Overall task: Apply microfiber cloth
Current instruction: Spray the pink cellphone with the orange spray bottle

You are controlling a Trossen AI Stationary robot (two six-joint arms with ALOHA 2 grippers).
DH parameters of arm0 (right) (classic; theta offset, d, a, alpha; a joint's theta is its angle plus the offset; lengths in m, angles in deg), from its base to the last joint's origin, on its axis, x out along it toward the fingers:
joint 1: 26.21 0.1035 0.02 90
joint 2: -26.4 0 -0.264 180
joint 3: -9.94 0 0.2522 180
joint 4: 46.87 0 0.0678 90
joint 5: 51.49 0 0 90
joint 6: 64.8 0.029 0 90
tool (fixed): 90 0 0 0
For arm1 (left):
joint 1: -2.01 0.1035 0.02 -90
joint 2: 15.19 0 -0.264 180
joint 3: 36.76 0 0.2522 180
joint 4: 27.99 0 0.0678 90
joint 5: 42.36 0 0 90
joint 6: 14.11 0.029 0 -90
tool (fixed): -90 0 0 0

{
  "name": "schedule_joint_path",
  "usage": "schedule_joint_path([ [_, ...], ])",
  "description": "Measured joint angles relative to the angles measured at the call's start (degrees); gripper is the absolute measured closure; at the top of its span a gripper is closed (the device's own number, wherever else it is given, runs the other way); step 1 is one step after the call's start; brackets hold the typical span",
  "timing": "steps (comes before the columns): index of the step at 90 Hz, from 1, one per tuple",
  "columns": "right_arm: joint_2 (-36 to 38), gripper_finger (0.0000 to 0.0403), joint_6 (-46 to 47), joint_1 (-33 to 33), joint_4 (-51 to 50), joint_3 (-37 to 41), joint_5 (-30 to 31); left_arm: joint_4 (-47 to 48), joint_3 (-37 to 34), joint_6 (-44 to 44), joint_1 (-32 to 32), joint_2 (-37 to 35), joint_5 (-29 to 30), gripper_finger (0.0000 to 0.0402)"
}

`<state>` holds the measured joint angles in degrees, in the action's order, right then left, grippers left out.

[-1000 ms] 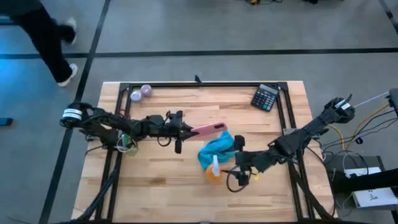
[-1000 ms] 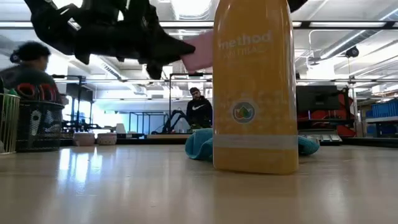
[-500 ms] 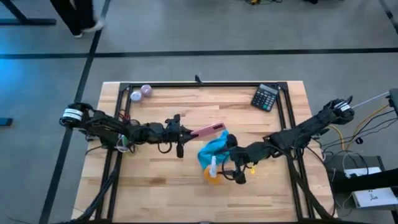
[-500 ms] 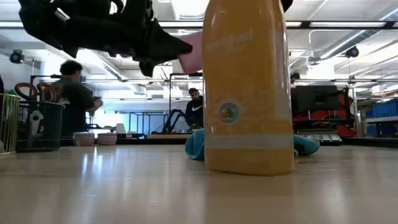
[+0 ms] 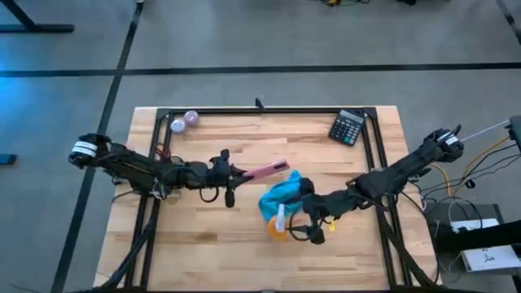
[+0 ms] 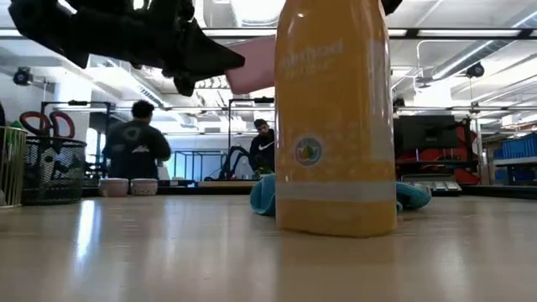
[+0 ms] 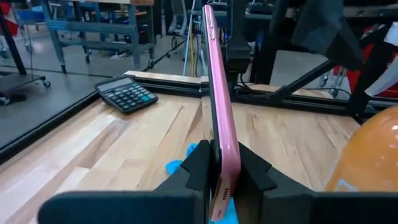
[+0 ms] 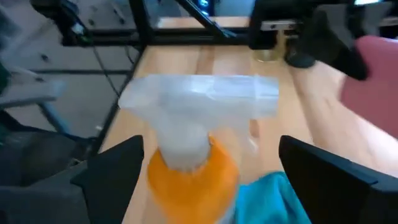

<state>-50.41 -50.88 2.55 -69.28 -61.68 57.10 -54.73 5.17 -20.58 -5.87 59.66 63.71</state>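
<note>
We see the microfiber cloth (image 5: 283,194) just right of frame centre in the high view: teal-blue, crumpled in a loose heap, lying on the wooden table. In the low view it (image 6: 267,195) sits mid-frame, bunched low on the tabletop.

Even, bright overhead light is cast across the table (image 5: 203,220), with only soft shadows seen. Glare is reflected off the tabletop in the low view, where ceiling lights (image 6: 252,10) are blown out. The spray bottle (image 8: 199,134) is rendered blurred in the right wrist view.
</note>
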Motion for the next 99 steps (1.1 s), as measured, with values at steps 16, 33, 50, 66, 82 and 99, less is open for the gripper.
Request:
schedule_joint_path([
  [16, 0.00, 0.0048, 6.20, 3.35, -0.85, -0.59, 5.69, -0.03, -0.18, -0.01, -0.02, -0.13, -0.15, 0.0379],
  [33, -1.50, 0.0046, 7.51, 3.93, 0.57, -0.14, 7.26, 0.58, -0.20, -0.05, -0.02, 0.22, -0.15, 0.0379],
  [50, -2.60, 0.0014, 8.11, 3.45, 0.36, -0.13, 11.52, 1.12, -0.20, -1.34, -0.02, 0.22, -0.18, 0.0379],
  [66, -2.60, 0.0011, 5.93, 3.47, 0.88, -0.13, 11.52, 1.42, -0.20, -1.77, -0.02, 0.49, -0.17, 0.0379],
  [82, -5.93, 0.0011, 3.76, 3.10, 3.61, -0.11, 12.00, 1.55, -0.20, -2.35, -0.02, 1.12, -0.17, 0.0379],
  [99, -9.49, 0.0011, -0.40, 3.10, 8.23, -1.03, 14.55, 1.52, -0.20, -3.24, -0.02, 1.27, -0.17, 0.0379],
])
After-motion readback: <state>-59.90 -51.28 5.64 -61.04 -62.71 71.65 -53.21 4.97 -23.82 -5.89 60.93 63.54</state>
